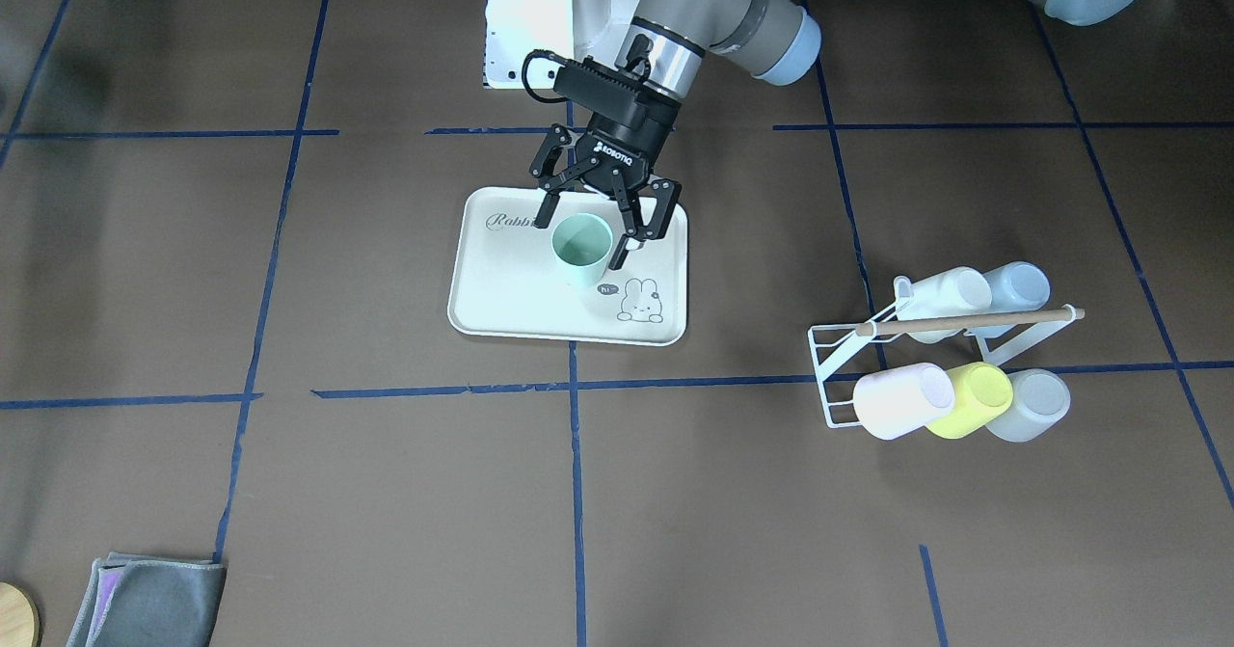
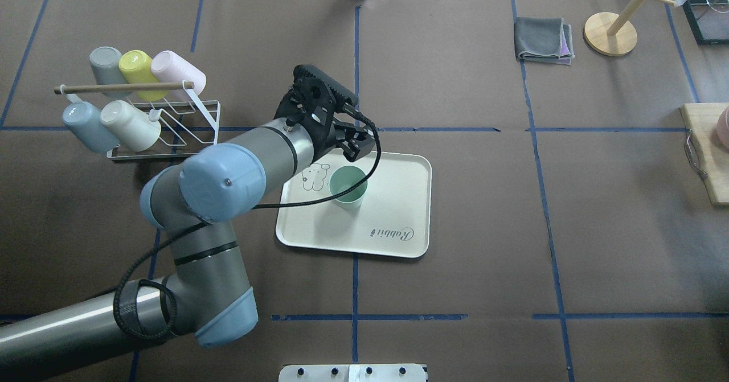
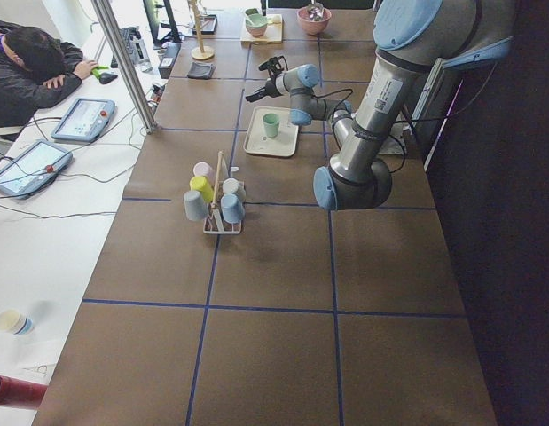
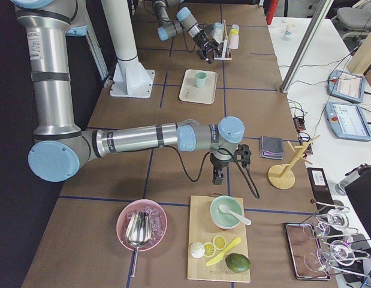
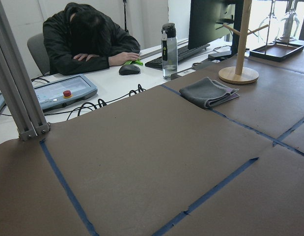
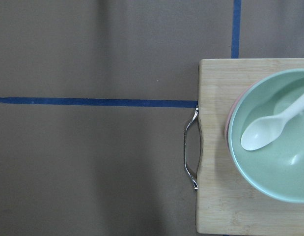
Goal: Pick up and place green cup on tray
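"ROBOTIQ" is printed in white on the black body of the left gripper [image 1: 586, 234], upper centre of the front-facing view. Cursive "Rabbit" stands on the tray [image 1: 511, 290]; it reads whole but inverted at lower centre of the overhead view, and its last letter is hidden in the front-facing view. "hi" sits in a small bubble [image 1: 607, 288] just beside the bunny drawing [image 1: 641, 302] on the tray.

The green cup [image 1: 582, 248] and the tray [image 1: 501, 290] look like smooth plastic, the cup matt and the tray with a faint sheen. The table [image 1: 289, 493] is covered in matt brown paper crossed by blue tape [image 1: 576, 493], and the grey cloth [image 1: 154, 601] looks soft. The cutting board [image 6: 215, 211] is pale, grained wood with a shiny metal handle [image 6: 186, 147] — the bowl [image 6: 274, 172] on it is smooth and glossy.
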Robot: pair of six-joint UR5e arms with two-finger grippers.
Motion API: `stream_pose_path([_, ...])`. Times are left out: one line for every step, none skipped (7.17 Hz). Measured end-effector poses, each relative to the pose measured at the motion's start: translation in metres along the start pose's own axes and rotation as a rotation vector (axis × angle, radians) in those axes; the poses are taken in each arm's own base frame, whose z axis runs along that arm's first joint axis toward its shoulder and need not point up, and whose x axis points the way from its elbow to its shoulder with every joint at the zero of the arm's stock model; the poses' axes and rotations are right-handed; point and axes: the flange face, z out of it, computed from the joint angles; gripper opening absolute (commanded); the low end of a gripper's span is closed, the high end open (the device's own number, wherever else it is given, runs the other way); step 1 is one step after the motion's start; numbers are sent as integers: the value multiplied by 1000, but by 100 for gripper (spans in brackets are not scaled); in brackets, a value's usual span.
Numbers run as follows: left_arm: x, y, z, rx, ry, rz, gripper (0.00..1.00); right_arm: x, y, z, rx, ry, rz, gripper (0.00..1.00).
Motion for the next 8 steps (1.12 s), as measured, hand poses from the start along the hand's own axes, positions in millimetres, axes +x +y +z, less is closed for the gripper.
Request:
stream_pose_path([-28, -19, -17, -66, -6, -9, 100, 0, -2, -4, 7, 0, -1, 100])
stream_pose_path([-64, -36, -37, -156, -10, -35, 100, 1, -3, -8, 16, -1, 0, 100])
stream_pose_path([-111, -51, -60, -269, -6, -86, 100, 3, -4, -12, 24, -2, 3, 100])
stream_pose_path([-164, -59, -81, -370, 5, -156, 100, 5, -4, -15, 30, -3, 5, 100])
stream_pose_path([-231, -53, -107, -451, 13, -235, 100, 7, -4, -18, 36, -3, 6, 100])
stream_pose_path([-303, -36, -137, -507, 4, -284, 100, 9, -3, -22, 44, -3, 8, 100])
stream_pose_path([-369, -12, -168, -546, -23, -295, 100, 11, -3, -25, 50, -3, 8, 100])
stream_pose_path([-422, 15, -190, -596, -60, -285, 100, 10, -4, -28, 55, -1, 6, 100])
